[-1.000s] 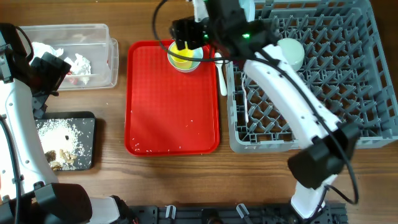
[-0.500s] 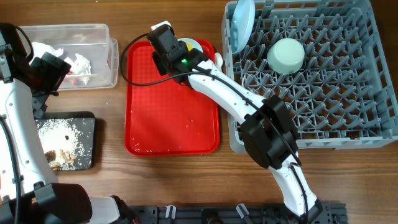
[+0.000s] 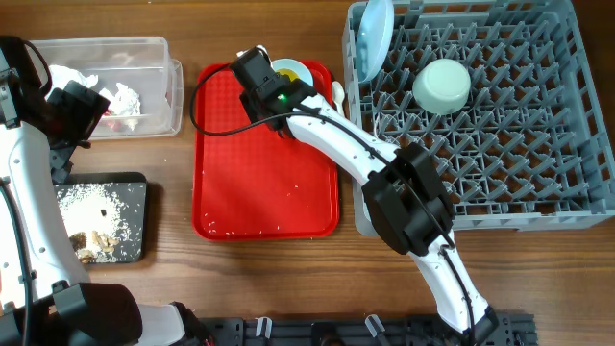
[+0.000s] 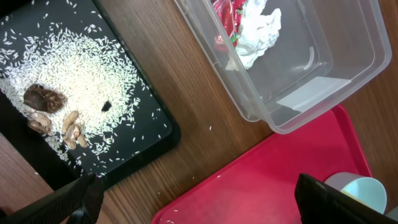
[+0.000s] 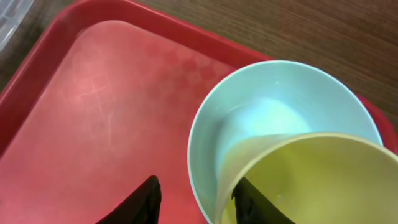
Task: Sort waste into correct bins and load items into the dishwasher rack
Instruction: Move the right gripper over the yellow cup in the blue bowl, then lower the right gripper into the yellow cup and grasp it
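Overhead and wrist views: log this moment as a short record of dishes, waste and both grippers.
rack: holds plate on edge, mint-green bowl upside down
red tray: holds light blue bowl with yellow cup inside
spoon: between red tray and rack
clear tub: napkins, red wrapper
black tray: white grains, brown scraps
right gripper: jaws open astride light blue bowl's rim
left gripper: jaws open, empty

Right gripper [image 5: 199,204] is reaching far across, fingers parted; left gripper [image 4: 208,208] is just hovering, spread wide.
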`<act>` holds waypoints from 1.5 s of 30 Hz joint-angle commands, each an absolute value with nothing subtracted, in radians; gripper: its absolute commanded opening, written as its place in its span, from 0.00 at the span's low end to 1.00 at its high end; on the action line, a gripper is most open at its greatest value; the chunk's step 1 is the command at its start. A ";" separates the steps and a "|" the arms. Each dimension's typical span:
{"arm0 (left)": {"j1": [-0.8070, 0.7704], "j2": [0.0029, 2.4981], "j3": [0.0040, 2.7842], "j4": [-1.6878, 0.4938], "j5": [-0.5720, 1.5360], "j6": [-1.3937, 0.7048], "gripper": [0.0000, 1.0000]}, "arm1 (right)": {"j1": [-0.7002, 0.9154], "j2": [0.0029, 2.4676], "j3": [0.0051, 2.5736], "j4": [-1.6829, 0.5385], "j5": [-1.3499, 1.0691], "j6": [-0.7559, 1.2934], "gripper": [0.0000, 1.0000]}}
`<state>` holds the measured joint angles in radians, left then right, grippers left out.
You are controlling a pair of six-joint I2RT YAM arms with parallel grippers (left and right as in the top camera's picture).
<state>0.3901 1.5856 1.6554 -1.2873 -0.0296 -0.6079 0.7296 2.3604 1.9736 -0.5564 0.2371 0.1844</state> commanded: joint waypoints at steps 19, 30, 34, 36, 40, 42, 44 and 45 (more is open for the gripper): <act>0.396 1.588 1.659 -1.287 -0.043 -0.611 1.00 | 0.636 1.891 1.991 -0.693 0.255 0.229 0.04; 0.396 1.588 1.659 -1.287 -0.043 -0.611 1.00 | 0.659 2.102 1.988 -0.609 0.047 0.210 0.39; 0.396 1.588 1.659 -1.287 -0.043 -0.611 1.00 | 0.676 2.226 1.988 -0.550 0.077 0.218 0.43; 0.396 1.588 1.659 -1.287 -0.043 -0.611 1.00 | 0.679 2.263 1.988 -0.547 0.077 0.220 0.43; 0.396 1.588 1.659 -1.287 -0.043 -0.611 1.00 | 0.696 2.294 1.988 -0.563 0.083 0.216 0.42; 0.396 1.588 1.659 -1.287 -0.043 -0.611 1.00 | 0.709 2.303 1.988 -0.570 0.121 0.216 0.41; 0.396 1.588 1.659 -1.287 -0.043 -0.611 1.00 | 0.722 2.308 1.988 -0.584 0.161 0.216 0.41; 0.396 1.588 1.659 -1.287 -0.043 -0.611 1.00 | 0.724 2.314 1.988 -0.590 0.165 0.209 0.41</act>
<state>0.3901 1.5856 1.6554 -1.2873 -0.0299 -0.6079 0.6987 2.2833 1.9846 -0.5755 0.1005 0.2111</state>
